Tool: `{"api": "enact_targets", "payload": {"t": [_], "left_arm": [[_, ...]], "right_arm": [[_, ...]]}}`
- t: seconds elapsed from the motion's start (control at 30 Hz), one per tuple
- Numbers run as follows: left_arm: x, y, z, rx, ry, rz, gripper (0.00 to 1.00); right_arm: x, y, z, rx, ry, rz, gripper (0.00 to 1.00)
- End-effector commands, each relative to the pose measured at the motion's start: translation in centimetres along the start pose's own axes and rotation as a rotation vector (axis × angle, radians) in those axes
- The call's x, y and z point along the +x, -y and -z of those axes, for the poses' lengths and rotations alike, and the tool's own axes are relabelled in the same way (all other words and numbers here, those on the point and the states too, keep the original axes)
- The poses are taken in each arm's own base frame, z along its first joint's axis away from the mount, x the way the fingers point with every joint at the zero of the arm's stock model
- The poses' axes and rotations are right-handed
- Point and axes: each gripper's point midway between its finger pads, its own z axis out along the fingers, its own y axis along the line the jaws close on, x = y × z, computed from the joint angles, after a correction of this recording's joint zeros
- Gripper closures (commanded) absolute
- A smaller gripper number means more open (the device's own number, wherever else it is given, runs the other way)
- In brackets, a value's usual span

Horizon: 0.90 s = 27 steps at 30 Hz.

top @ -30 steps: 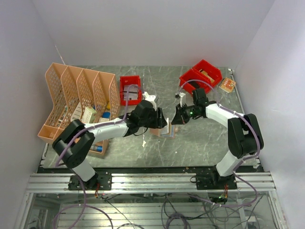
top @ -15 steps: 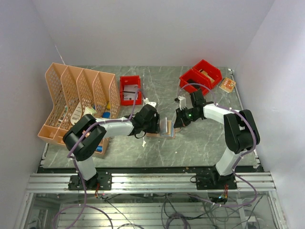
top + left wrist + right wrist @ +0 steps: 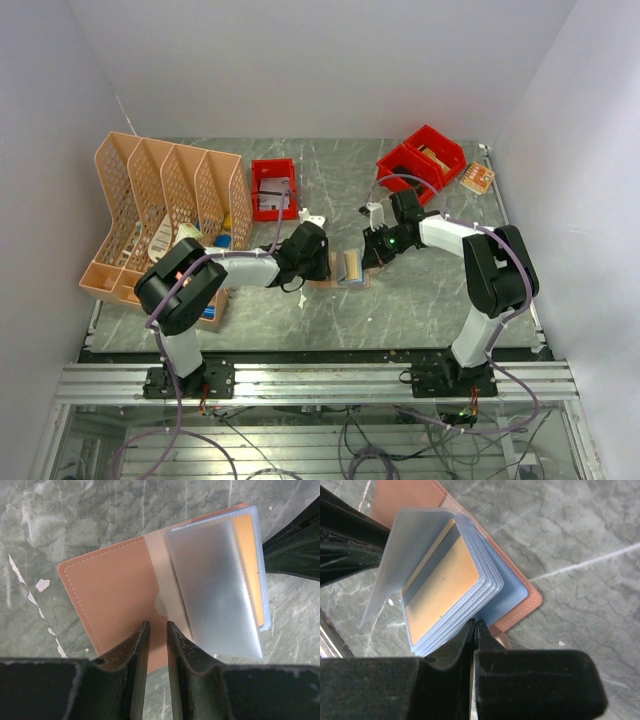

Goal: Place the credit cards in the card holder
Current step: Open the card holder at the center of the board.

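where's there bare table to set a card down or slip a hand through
Bare table lies at the back between the middle red bin and the paired red bins, and along the near edge in front of the card holder. The centre is crowded: left gripper and right gripper flank the holder. The file rack fills the left.

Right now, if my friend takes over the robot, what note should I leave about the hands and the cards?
Left gripper: slightly open, tips over the card holder's tan cover, nothing visibly held.
Right gripper: shut, tips at the edge of the clear sleeves; a pinch cannot be confirmed.
The card holder lies open on the table between both grippers.
Done: an orange card sits in a sleeve.
Left: the credit cards; none shows loose, so find them and slot them in.
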Motion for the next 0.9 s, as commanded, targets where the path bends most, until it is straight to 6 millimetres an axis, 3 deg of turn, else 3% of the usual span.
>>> {"api": "enact_targets", "payload": {"t": [0.0, 0.27, 0.43, 0.63, 0.87], "left_arm": [[3.1, -0.4, -0.7, 0.031, -0.078, 0.014, 0.68], [2.3, 1.2, -0.5, 0.120, -0.037, 0.047, 0.65], [1.0, 1.5, 0.6, 0.200, 0.020, 0.122, 0.57], [-0.8, 1.0, 2.7, 0.327, 0.098, 0.258, 0.48], [-0.9, 1.2, 3.3, 0.409, 0.120, 0.333, 0.42]], "right_arm": [[-2.5, -0.9, 0.5, 0.026, 0.040, 0.100, 1.00], [-3.5, -2.8, 0.8, 0.001, 0.042, 0.190, 1.00], [-4.0, -4.9, 0.9, -0.076, 0.076, 0.225, 0.95], [-3.0, -6.2, -0.6, -0.196, 0.054, 0.166, 0.93], [-2.9, -8.1, -1.6, -0.332, 0.065, 0.109, 0.92]]}}
